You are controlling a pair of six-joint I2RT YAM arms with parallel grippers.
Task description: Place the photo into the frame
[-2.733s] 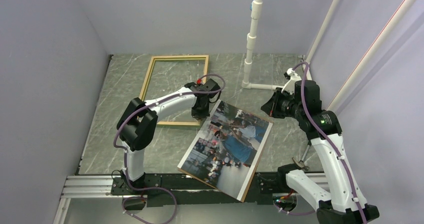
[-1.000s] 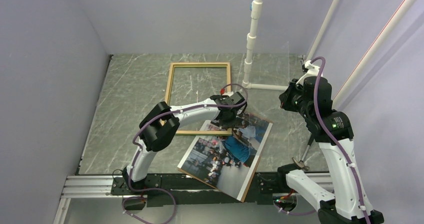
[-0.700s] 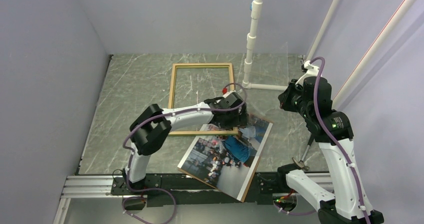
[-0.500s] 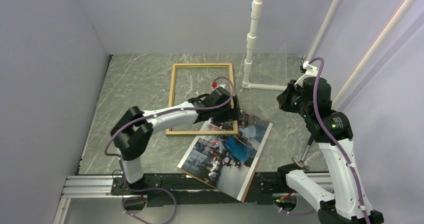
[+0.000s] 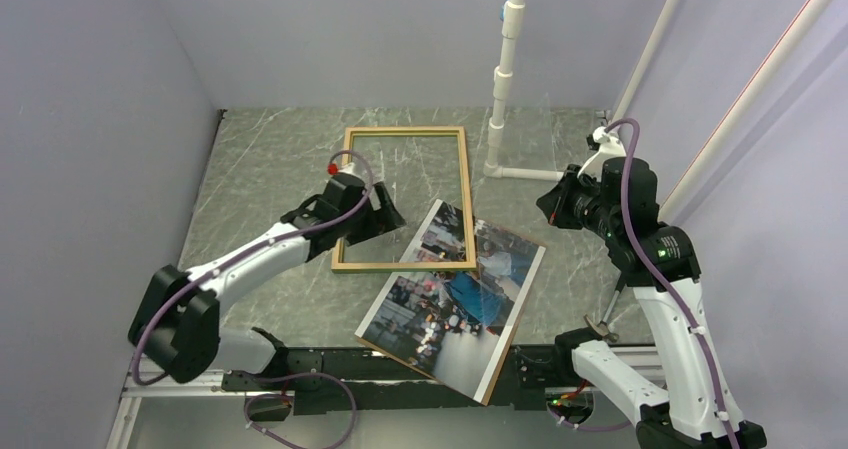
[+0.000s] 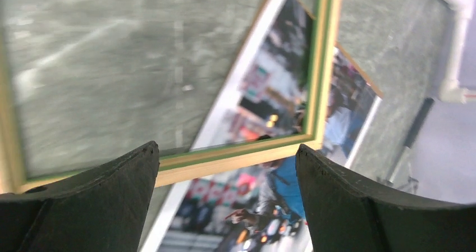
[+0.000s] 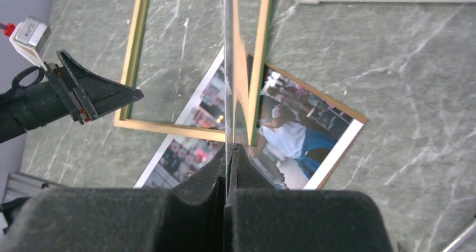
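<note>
The frame (image 5: 400,265) lies flat on the marble table, light wood up with a green inner edge (image 6: 236,156). Its near right corner rests on the photo (image 5: 460,299), a street-scene print lying face up on a brown backing board (image 5: 430,367). My left gripper (image 5: 388,219) hovers open over the frame's near left part; nothing is between its fingers (image 6: 224,151). My right gripper (image 5: 548,209) is raised at the right. It is shut (image 7: 229,148) on a clear pane (image 7: 226,67), seen edge-on above the frame (image 7: 168,127) and photo (image 7: 303,140).
A white pipe stand (image 5: 505,79) rises beside the frame's far right corner, its foot (image 5: 520,172) on the table. A metal tool (image 5: 603,324) lies at the near right. Grey walls close in left, back and right. An aluminium rail (image 5: 180,369) runs along the near edge.
My left gripper slid the frame right onto the photo's corner, then opened, let go of the near rail and drew back left. The right gripper with the pane shifted slightly.
</note>
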